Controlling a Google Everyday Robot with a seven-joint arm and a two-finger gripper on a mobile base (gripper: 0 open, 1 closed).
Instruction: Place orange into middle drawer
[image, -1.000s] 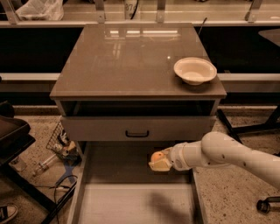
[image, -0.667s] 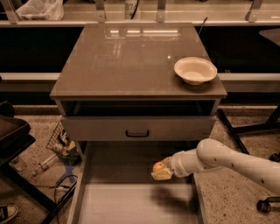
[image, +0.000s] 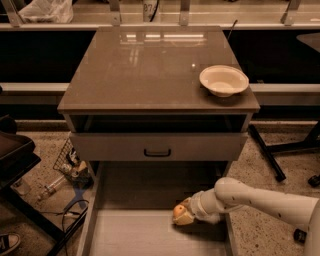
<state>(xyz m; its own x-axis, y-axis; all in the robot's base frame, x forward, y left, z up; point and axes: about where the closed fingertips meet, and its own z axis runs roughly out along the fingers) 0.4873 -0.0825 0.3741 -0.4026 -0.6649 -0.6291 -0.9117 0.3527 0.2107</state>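
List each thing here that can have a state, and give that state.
pincer: shut on the orange, low over the right side of the middle drawer.
orange: held in the pincer, not released.
middle drawer: pulled far out, open.
upper drawer front: pulled out slightly.
white bowl: upright, empty, on the cabinet top near its right edge.

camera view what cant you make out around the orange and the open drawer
Long grey-brown middle drawer: near end cut off by the bottom edge.
Small round orange fruit: right side hidden by the gripper holding it over the drawer's right part.
Fruit touching floor: cannot tell.
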